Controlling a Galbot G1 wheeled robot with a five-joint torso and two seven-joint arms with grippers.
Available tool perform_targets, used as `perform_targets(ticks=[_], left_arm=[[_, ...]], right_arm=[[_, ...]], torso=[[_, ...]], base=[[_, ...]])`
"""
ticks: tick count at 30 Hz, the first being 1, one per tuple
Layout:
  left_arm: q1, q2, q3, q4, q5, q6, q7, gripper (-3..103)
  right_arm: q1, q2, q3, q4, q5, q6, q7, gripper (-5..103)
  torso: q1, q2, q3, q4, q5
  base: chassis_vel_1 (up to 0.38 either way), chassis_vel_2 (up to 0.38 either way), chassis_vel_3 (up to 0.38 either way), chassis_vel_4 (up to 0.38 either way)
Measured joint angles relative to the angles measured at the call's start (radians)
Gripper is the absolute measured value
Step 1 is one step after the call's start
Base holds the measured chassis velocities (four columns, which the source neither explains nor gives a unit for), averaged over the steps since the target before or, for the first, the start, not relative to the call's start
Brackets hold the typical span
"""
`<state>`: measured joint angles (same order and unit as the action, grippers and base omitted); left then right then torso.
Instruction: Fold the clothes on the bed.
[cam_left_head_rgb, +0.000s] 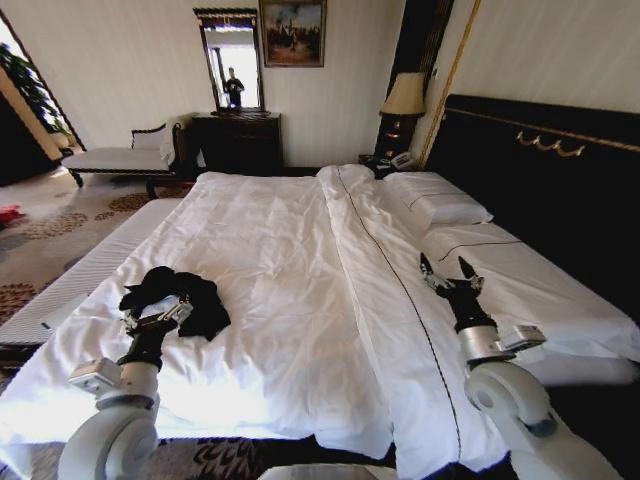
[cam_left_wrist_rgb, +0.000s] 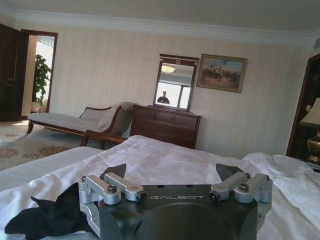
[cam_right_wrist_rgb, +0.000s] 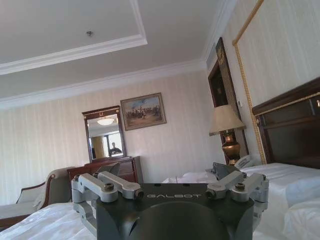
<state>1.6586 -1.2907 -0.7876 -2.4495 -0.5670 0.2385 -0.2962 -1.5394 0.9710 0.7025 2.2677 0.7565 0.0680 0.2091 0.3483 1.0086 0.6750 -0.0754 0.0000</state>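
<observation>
The clothes (cam_left_head_rgb: 178, 293) are one black T-shirt lying crumpled on the left half of the bed (cam_left_head_rgb: 290, 240), near its foot edge. My left gripper (cam_left_head_rgb: 158, 308) hovers low at the shirt's near edge, open. In the left wrist view the left gripper (cam_left_wrist_rgb: 172, 172) has its fingers wide apart with nothing between them, and the clothes (cam_left_wrist_rgb: 47, 217) lie beside and slightly behind one finger. My right gripper (cam_left_head_rgb: 447, 268) is raised over the white sheet on the bed's right half, open and empty. The right wrist view shows the right gripper (cam_right_wrist_rgb: 167, 170) spread wide, pointing across the room.
A dark headboard (cam_left_head_rgb: 540, 170) and white pillows (cam_left_head_rgb: 440, 205) bound the right side. A narrow white bench (cam_left_head_rgb: 90, 270) runs along the bed's left edge. A chaise (cam_left_head_rgb: 120, 158), a dark dresser (cam_left_head_rgb: 238, 140) and a lamp (cam_left_head_rgb: 405, 95) stand by the far wall.
</observation>
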Motion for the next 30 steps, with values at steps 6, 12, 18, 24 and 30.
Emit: perform_targets(ticks=[6,12,18,24,30], left_arm=[[-0.001,-0.01,0.02,-0.003,0.007,0.0,0.022,100],[0.021,0.009,0.019,-0.021,0.023,-0.001,0.082,100],[0.008,0.12,0.014,-0.041,-0.091,0.007,0.172,100],[-0.006,0.13,0.016,-0.034,-0.069,0.01,0.174,100],[-0.009,0.124,0.012,-0.045,-0.03,0.01,0.172,100]], right_arm=[[-0.024,0.019,0.007,0.011,0.002,-0.026,0.043,100],[-0.039,0.034,0.01,0.041,0.037,-0.074,0.085,100],[-0.06,0.038,0.006,0.061,0.045,-0.103,0.099,100],[-0.111,0.071,0.013,0.06,-0.076,0.013,0.063,100],[-0.144,0.086,0.032,0.065,-0.144,0.061,0.031,100]], torso=[[0.0,0.0,0.0,0.0,0.0],[0.0,0.0,0.0,0.0004,0.0],[0.0,0.0,0.0,0.0002,0.0],[0.0,0.0,0.0,0.0002,-0.0001],[0.0,0.0,0.0,0.0001,0.0001]], base=[[0.0,0.0,0.0,0.0],[0.0,0.0,0.0,0.0],[0.0,0.0,0.0,0.0],[0.0,0.0,0.0,0.0],[0.0,0.0,0.0,0.0]])
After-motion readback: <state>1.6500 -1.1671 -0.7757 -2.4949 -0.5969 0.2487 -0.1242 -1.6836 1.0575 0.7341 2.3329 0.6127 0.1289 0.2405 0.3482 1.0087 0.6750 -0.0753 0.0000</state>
